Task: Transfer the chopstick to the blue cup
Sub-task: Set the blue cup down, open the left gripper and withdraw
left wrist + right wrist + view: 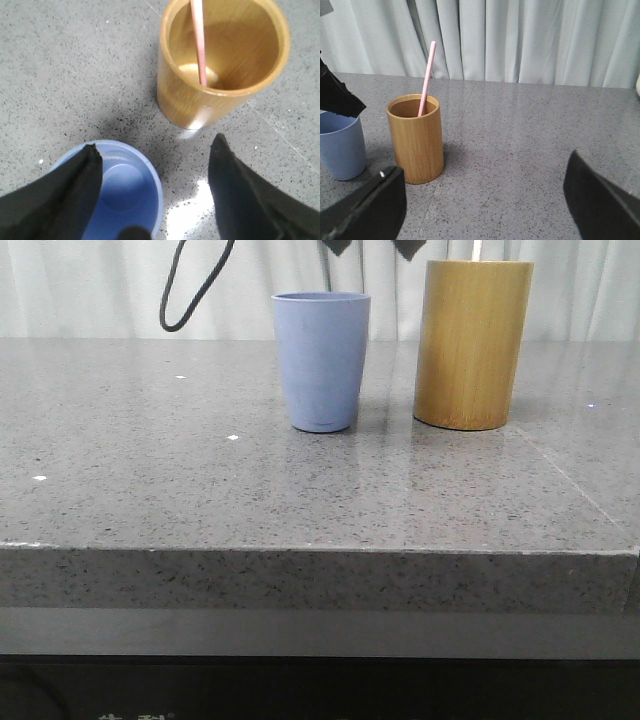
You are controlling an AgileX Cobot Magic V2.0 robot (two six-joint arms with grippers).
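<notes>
One pale pink chopstick [426,77] stands leaning inside the tan bamboo holder [416,137]. It also shows from above in the left wrist view [198,40]; only its pale stem shows above the holder in the front view [477,250]. The blue cup [321,360] stands empty just left of the holder [472,345]. My left gripper [155,143] is open and empty, hovering above the gap between cup [125,185] and holder [220,60]. Its fingertips [340,245] peek in at the front view's top edge. My right gripper [485,167] is open and empty, low over the table right of the holder.
The grey speckled table [200,480] has its front edge close to the camera. A black cable [190,290] hangs in a loop behind the cup's left. White curtains [520,40] hang behind the table.
</notes>
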